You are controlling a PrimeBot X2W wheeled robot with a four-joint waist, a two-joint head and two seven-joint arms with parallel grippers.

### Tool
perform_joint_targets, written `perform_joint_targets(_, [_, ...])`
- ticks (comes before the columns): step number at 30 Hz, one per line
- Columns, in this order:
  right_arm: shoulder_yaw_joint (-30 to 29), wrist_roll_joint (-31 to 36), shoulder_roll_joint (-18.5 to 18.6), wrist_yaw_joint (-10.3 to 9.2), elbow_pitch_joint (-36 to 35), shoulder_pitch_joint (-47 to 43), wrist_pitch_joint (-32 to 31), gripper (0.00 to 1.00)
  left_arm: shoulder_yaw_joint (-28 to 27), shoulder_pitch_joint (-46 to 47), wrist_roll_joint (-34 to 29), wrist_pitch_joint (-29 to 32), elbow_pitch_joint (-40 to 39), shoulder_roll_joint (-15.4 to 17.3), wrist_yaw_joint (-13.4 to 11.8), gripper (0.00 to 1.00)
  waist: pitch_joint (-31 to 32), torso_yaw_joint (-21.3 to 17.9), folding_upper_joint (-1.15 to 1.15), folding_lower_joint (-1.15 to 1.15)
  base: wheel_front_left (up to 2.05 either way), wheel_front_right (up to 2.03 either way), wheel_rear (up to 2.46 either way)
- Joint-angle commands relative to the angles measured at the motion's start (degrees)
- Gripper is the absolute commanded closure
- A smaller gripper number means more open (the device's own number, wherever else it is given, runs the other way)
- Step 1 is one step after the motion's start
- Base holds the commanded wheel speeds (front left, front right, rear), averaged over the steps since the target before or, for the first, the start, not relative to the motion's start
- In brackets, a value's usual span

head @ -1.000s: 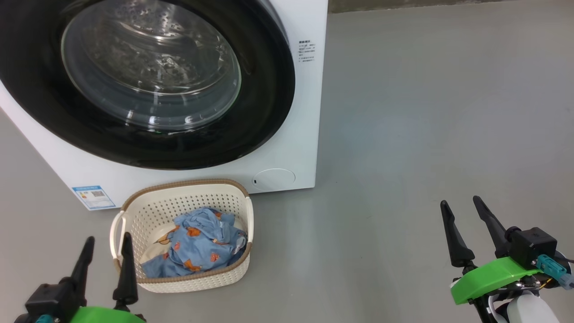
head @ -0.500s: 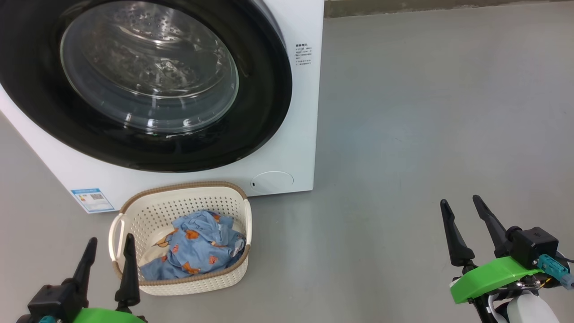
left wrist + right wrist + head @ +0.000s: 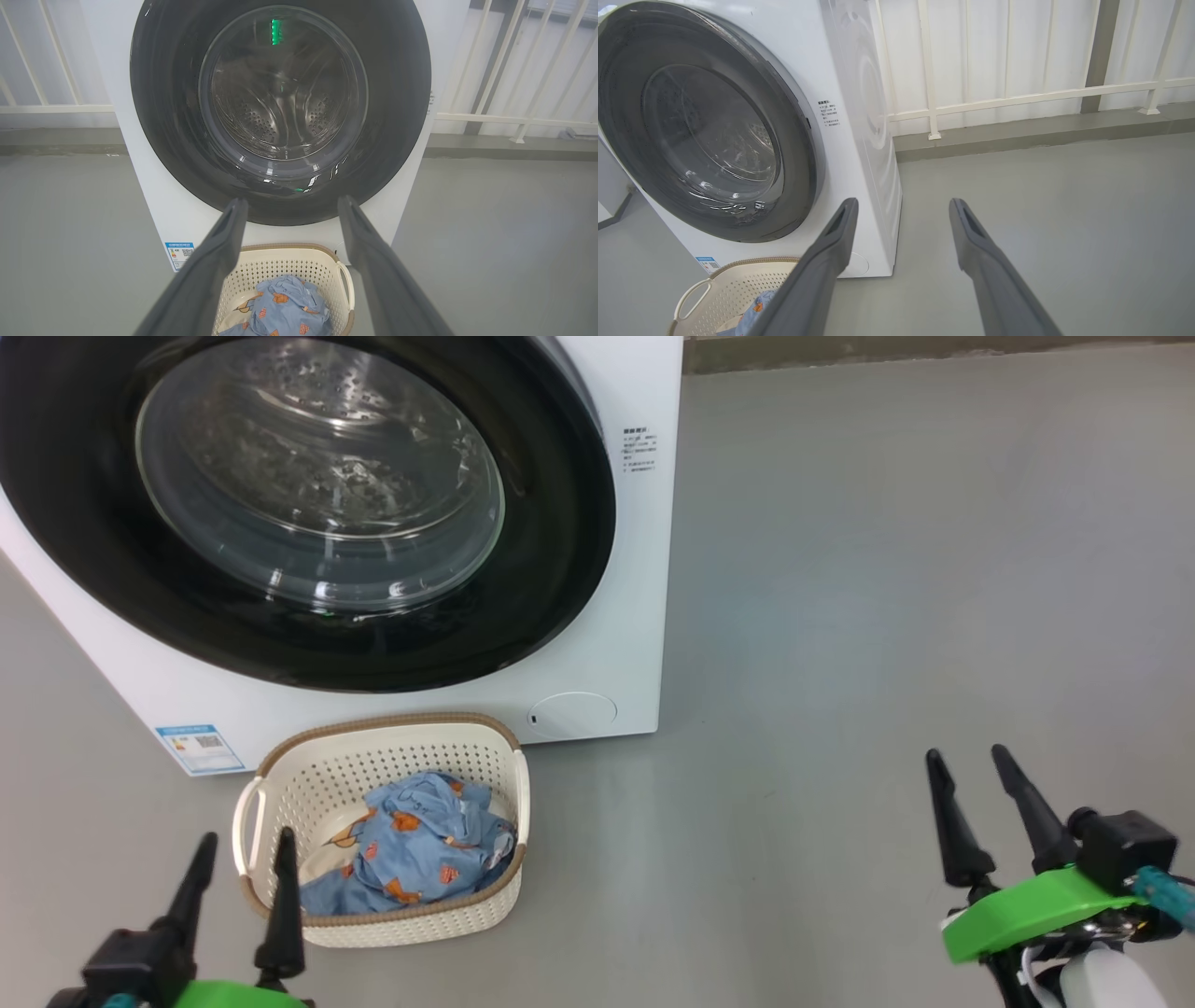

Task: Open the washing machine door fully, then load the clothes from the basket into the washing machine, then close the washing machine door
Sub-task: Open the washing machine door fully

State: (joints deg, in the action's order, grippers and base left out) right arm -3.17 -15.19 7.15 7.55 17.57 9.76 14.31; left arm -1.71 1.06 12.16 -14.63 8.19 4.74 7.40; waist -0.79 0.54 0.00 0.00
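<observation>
Head view: washing machine door [image 3: 317,504] runs off the top and left edges. The blue label [image 3: 200,749] and small print [image 3: 639,450] beside the door are too small to read. Among the clothes [image 3: 411,845], cream piece mostly buried under blue fabric. My left end effector [image 3: 246,838] cut off at bottom edge. Right wrist view: a finger [image 3: 817,280] of my right end effector [image 3: 903,201] covers the right part of the basket [image 3: 733,294].

plain grey floor [image 3: 887,569], smooth with a soft sheen, big white washer [image 3: 635,569] standing on it at the left, small cream basket [image 3: 392,751] sat on the floor just in front of the washer's bottom edge, can't tell if they touch
</observation>
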Motion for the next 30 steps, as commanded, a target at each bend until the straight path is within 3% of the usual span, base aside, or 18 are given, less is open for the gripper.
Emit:
perform_joint_targets(1, [0.76, -1.21, 0.19, -0.06, -1.09, 2.85, 0.69, 0.0, -1.43, 0.72, -0.6, -0.37, -1.23, 1.06, 0.09, 0.0, -0.11, 0.15, 0.0, 0.0, 0.0, 0.0, 0.0])
perform_joint_targets(9, [0.06, -6.72, 0.52, -0.06, -0.49, 7.13, 0.69, 0.0, 0.29, 0.28, -1.14, -0.37, -1.2, 0.44, 0.09, 0.0, -1.5, 1.32, 0.0, 0.0, 0.0, 0.0, 0.0])
perform_joint_targets(17, [-2.0, -21.96, -0.78, -0.06, 1.95, 14.33, 0.69, 0.0, 0.75, 1.06, -1.51, -0.37, -1.46, -0.34, 0.09, 0.0, -4.05, 2.97, 0.0, 0.0, 0.0, 0.0, 0.0])
perform_joint_targets(22, [-1.17, -31.66, 0.53, -0.06, 4.25, 19.5, 0.6, 0.0, 1.1, 2.03, -1.7, -0.37, -1.79, -0.83, 0.09, 0.0, -6.21, 4.17, 0.0, 0.0, 0.0, 0.0, 0.0])
perform_joint_targets(23, [-1.1, -33.4, 0.87, -0.06, 4.63, 20.51, 0.38, 0.18, 1.2, 2.27, -1.73, -0.37, -1.84, -0.94, 0.09, 0.0, -6.71, 4.43, 0.0, 0.0, 0.0, 0.0, 0.0])
perform_joint_targets(24, [-1.1, -35.12, 1.18, -0.06, 5.0, 21.52, 0.09, 0.49, 1.3, 2.54, -1.72, -0.37, -1.88, -1.05, 0.09, 0.0, -7.22, 4.7, 0.0, 0.0, 0.0, 0.0, 0.0])
perform_joint_targets(25, [-1.26, -36.9, 1.48, -0.06, 5.4, 22.53, -0.28, 0.7, 1.45, 2.84, -1.71, -0.37, -1.95, -1.16, 0.09, 0.0, -7.73, 4.97, 0.0, 0.0, 0.0, 0.0, 0.0])
perform_joint_targets(26, [-1.39, -38.56, 1.78, -0.06, 5.77, 23.55, -0.72, 1.0, 1.58, 3.16, -1.68, -0.37, -2.01, -1.26, 0.09, 0.0, -8.26, 5.24, 0.0, 0.0, 0.0, 0.0, 0.0])
perform_joint_targets(30, [-2.28, -45.39, 2.62, -0.06, 7.19, 27.7, -3.67, 1.0, 1.99, 4.44, -1.69, -0.37, -2.33, -1.57, 0.09, 0.0, -10.51, 6.15, 0.0, 0.0, 0.0, 0.0, 0.0])
